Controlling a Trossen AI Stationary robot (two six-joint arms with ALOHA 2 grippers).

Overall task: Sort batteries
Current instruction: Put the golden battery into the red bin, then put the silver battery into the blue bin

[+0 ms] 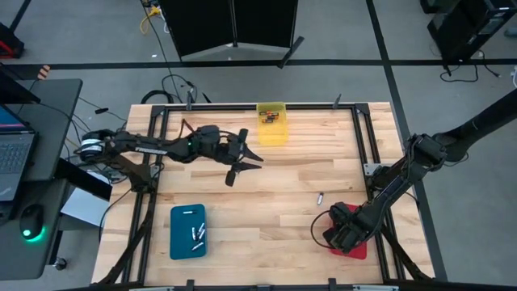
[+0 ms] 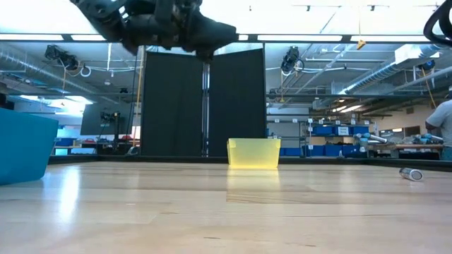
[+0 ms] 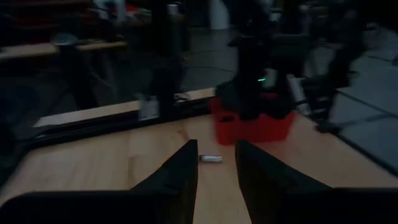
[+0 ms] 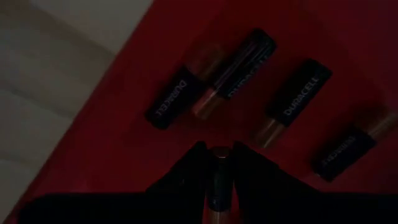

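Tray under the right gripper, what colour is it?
Red. The tray shows best in the right wrist view, with Duracell batteries lying in it.

3 coloured trays sit on the table: 1 yellow tray [image 1: 272, 123], 1 blue tray [image 1: 187, 232] and 1 red tray [image 1: 358, 245]. 1 loose battery [image 1: 320, 197] lies on the bare wood. The right wrist view shows 4 Duracell batteries [image 4: 295, 99] lying in the red tray and 1 more battery [image 4: 217, 174] between the fingers. 2 robot arms [image 1: 161, 147] work the table.

2 dark arms w/ black 2-finger hands [image 1: 242, 164] [image 1: 333, 234] (green LED on the right arm).
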